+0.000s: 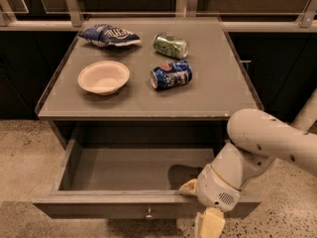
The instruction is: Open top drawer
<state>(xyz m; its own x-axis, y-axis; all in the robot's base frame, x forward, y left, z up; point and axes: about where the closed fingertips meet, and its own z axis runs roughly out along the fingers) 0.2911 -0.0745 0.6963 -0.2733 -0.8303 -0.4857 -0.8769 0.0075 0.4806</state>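
The gripper (pixel 199 206) is at the front panel of the open top drawer (pixel 124 170), under the bench's (pixel 218 88) front right corner. It is open. The arm (pixel 267 143) bends in from the right.

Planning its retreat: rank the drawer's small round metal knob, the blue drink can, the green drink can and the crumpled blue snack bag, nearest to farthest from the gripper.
The gripper is at the open top drawer's front.
1. Small round metal knob, beside it.
2. Blue drink can, tabletop middle.
3. Green drink can, farther back.
4. Crumpled blue snack bag, back corner.
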